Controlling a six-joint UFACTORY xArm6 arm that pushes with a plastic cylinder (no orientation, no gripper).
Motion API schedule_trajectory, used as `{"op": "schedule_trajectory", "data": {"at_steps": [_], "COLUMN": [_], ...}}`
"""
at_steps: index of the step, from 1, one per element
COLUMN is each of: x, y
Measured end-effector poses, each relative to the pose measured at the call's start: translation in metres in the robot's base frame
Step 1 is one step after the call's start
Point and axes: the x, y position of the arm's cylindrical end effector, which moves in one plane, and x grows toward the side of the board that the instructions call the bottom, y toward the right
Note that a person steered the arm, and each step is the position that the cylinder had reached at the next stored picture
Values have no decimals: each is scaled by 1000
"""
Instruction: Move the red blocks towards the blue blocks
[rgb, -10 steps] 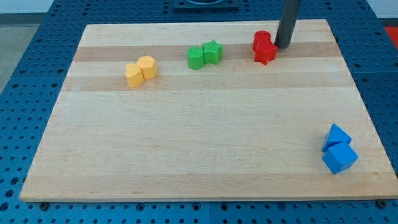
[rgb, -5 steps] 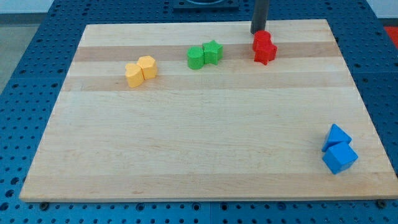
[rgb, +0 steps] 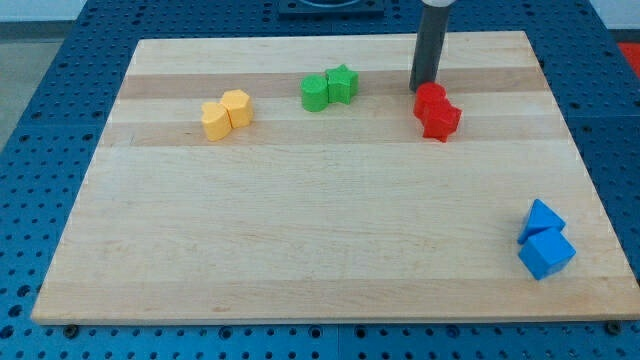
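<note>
Blocks sit in pairs across the wooden board (rgb: 300, 240). Going left to right: two yellow blocks (rgb: 226, 113) touch each other, then a green block (rgb: 315, 93) touches a green star (rgb: 343, 83). Next come the two red blocks (rgb: 436, 111), pressed together near the view's top. My tip (rgb: 424, 87) stands at their upper-left edge, touching or nearly so; it is a bare rod and grips nothing. The two blue blocks (rgb: 545, 240) lie together, at the view's lower right. As I judge it, the risk is an off-centre push: from this corner the reds could split or pivot, one sliding past my tip and straying off course.
</note>
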Motion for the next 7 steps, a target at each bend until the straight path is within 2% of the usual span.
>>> {"op": "schedule_trajectory", "data": {"at_steps": [4,7], "x": [84,116], "y": [0,0]}}
